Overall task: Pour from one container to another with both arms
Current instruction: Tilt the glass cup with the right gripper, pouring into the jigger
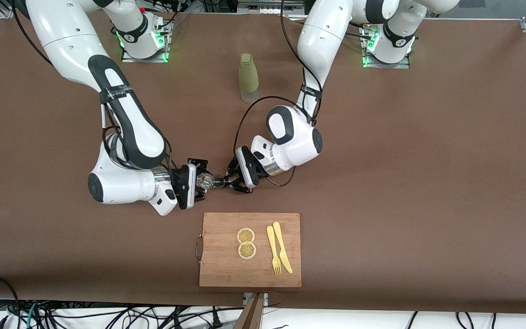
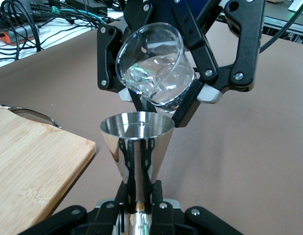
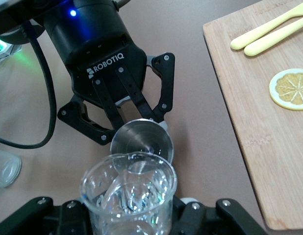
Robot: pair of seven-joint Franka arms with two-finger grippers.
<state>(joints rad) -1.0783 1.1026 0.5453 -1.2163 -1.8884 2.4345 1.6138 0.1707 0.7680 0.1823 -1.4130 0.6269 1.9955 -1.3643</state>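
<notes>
Glass cup (image 2: pixel 154 68) over jigger (image 2: pixel 137 142) (tilted)

The two end effectors are meeting over bare tabletop (image 1: pixel 381 183), crowding each other's path. The cutting board (image 1: pixel 226 269) is lying just nearer the front camera beneath them; the green bottle (image 1: pixel 248 77) is lying on its side well apart, toward the bases.

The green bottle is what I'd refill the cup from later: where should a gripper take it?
Grip the olive-green bottle around its wider body below the narrow neck, fingers coming down from above and closing across it. It lies on its side, alone between the arm bases, so the way down looks open.
</notes>
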